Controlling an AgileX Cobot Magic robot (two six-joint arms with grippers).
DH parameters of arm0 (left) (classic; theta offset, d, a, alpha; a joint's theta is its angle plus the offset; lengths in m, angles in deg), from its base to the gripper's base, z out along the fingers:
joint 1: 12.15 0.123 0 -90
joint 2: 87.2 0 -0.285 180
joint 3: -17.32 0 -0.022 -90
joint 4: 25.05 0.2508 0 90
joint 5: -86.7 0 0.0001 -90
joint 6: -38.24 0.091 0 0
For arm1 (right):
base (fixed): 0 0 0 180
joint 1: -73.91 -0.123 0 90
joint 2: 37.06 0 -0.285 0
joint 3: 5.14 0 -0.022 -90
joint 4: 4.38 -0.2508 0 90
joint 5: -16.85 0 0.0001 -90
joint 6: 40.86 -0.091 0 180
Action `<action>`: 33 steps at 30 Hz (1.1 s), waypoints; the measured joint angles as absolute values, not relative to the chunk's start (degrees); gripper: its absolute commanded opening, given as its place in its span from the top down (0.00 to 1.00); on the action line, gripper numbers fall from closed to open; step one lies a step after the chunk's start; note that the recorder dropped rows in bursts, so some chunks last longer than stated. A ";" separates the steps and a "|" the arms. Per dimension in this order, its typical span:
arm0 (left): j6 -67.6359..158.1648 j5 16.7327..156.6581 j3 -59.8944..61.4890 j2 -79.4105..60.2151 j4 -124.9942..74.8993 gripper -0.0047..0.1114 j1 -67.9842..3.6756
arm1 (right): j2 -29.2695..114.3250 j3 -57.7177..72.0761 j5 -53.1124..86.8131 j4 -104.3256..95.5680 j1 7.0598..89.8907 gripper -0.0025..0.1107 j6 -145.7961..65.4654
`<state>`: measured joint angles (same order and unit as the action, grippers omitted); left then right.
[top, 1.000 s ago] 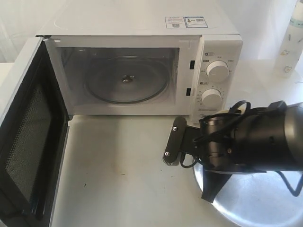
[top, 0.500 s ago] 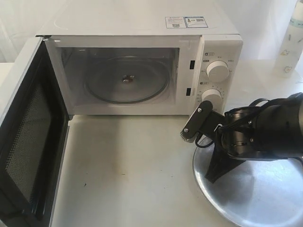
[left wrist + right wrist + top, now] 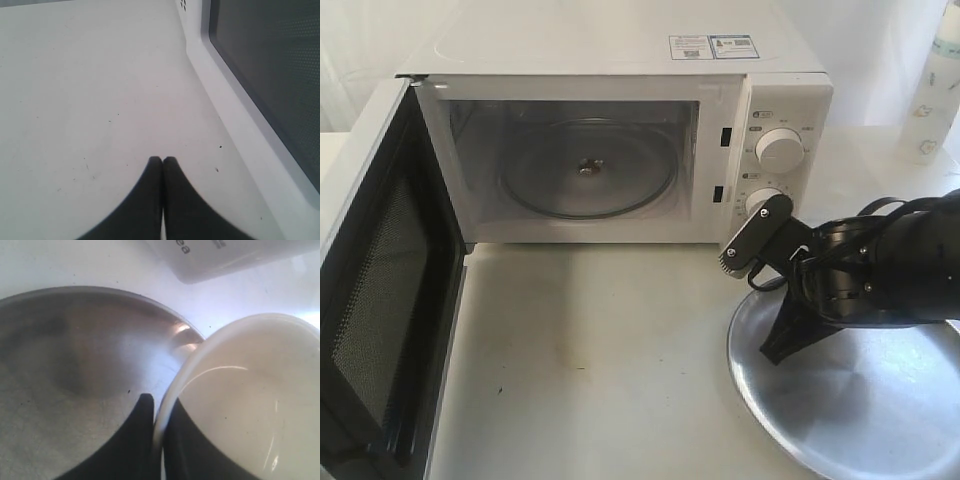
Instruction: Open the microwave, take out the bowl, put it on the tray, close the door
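**A:** The right gripper (image 3: 157,407) is clamped on the rim of the bowl (image 3: 240,390), with one finger inside and one against the outer wall.

**B:** Where is the bowl, then?

**A:** It is out of the oven, at the edge of the tray (image 3: 75,340). The right wrist view does not show whether it rests on the metal or hangs just above it. In the exterior view the arm hides it.

**B:** So what is done?

**A:** The microwave (image 3: 620,60) is open and its glass turntable (image 3: 588,170) is bare, so opening and taking out look finished. Setting down and letting go seem to be in hand.

**B:** And what is left?

**A:** The door (image 3: 380,290) stands swung wide, so it has yet to be closed. The left gripper (image 3: 162,161) is beside it over the table (image 3: 590,350), fingers pressed together on nothing.
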<state>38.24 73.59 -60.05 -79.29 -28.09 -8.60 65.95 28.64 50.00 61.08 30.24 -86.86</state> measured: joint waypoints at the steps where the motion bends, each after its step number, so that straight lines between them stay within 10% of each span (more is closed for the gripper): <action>1: 38.24 73.59 -60.05 -79.29 -28.09 0.96 -8.60 | 65.95 28.64 49.82 61.21 30.24 0.85 -86.98; 7: 38.24 73.59 -60.05 -79.29 -28.09 0.96 -8.60 | 65.95 28.64 48.94 61.31 30.24 0.65 -87.37; 23: 38.24 73.59 -60.05 -79.29 -28.09 0.96 -8.60 | 65.35 28.53 45.08 75.53 30.24 0.64 -100.35; 33: 38.24 73.59 -60.05 -79.29 -28.09 0.96 -8.60 | 61.53 22.10 -7.39 71.85 30.08 0.78 -100.76</action>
